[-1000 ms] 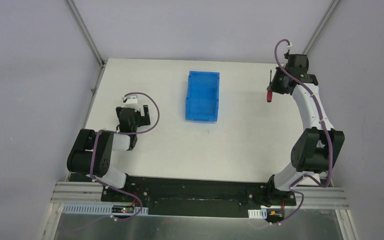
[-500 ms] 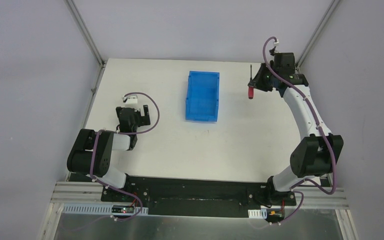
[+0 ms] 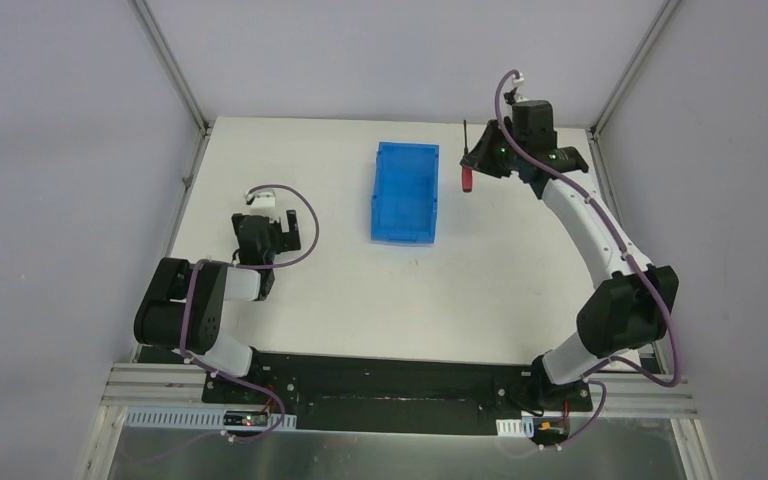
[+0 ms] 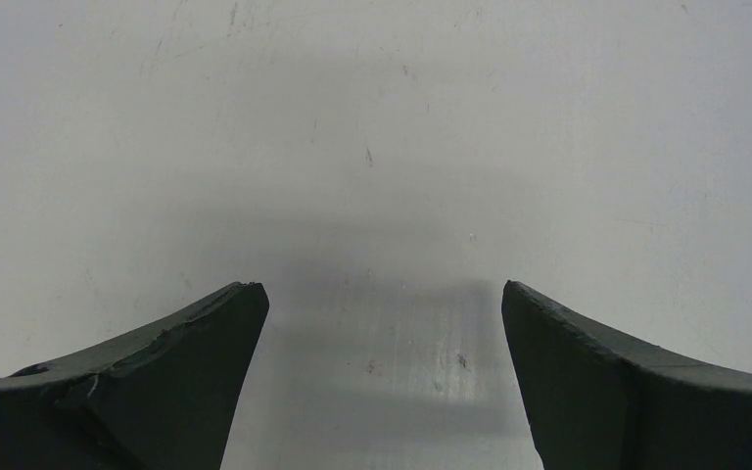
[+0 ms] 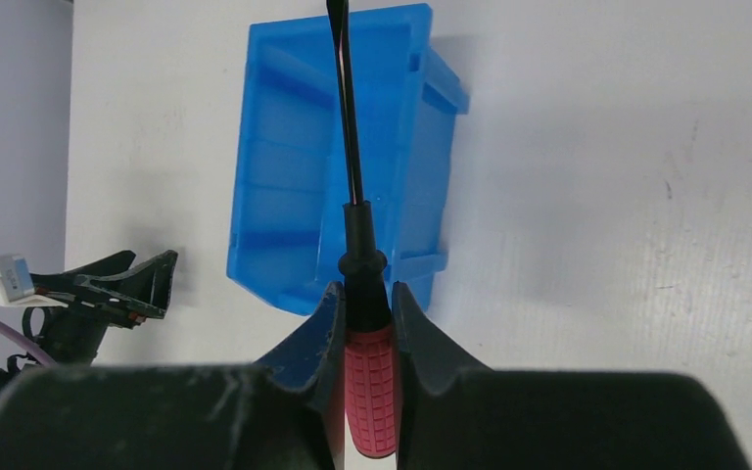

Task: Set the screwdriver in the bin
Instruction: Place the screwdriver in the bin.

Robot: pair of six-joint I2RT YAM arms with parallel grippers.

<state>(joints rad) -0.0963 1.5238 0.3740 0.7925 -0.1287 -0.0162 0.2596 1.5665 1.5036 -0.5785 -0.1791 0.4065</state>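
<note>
At the far right of the white table (image 3: 310,300), the right gripper (image 3: 477,160), clamped on the slim red-handled screwdriver (image 3: 467,178), has swung left and now hangs just right of the bright blue rectangular plastic bin (image 3: 405,150), so the drop looks close.

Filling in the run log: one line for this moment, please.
right end effector: shut on screwdriver | screwdriver: aloft, right of bin, not in it | bin: empty | left end effector: open, empty
</note>
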